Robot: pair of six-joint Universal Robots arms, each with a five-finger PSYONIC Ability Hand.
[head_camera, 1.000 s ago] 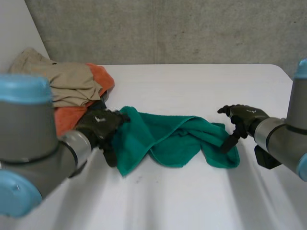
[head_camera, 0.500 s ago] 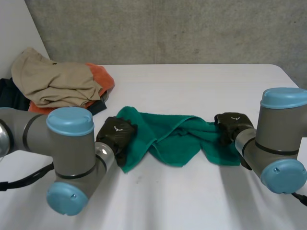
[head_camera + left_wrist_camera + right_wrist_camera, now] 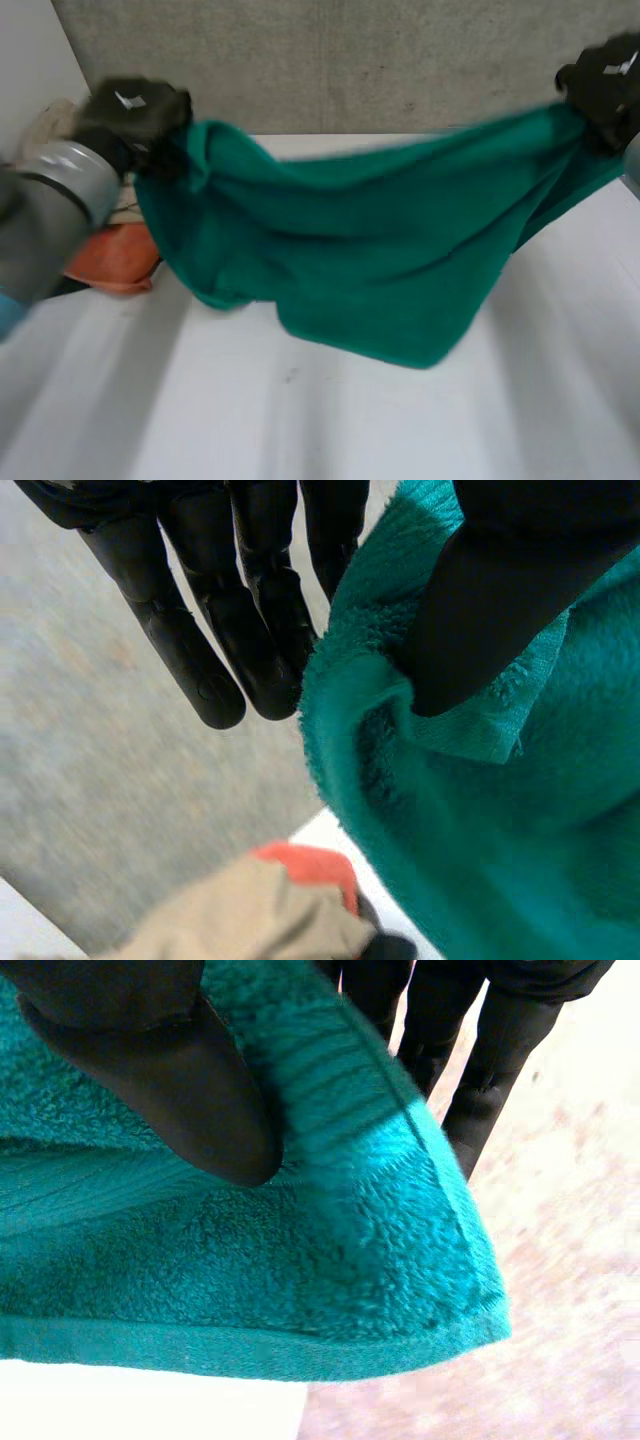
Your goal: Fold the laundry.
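Note:
A green towel [image 3: 350, 240] hangs stretched in the air between my two hands, its lower edge sagging toward the white table [image 3: 330, 420]. My left hand [image 3: 135, 115] is raised at the towel's left corner; in the left wrist view its thumb [image 3: 500, 600] pinches the towel [image 3: 520, 800] against the fingers [image 3: 250, 610]. My right hand [image 3: 605, 85] is high at the towel's right corner. The right wrist view has its thumb [image 3: 170, 1070] pressing that corner of the towel [image 3: 250, 1270] against the fingers [image 3: 470, 1050].
A pile of laundry lies at the table's back left: an orange cloth [image 3: 115, 265] with a beige garment [image 3: 250, 920] on it. A grey wall [image 3: 350, 60] stands behind the table.
Both hands have closed on the towel's ends and lifted it off the table, spreading it wide in the air. The left arm swung up and back, the right arm up and right.

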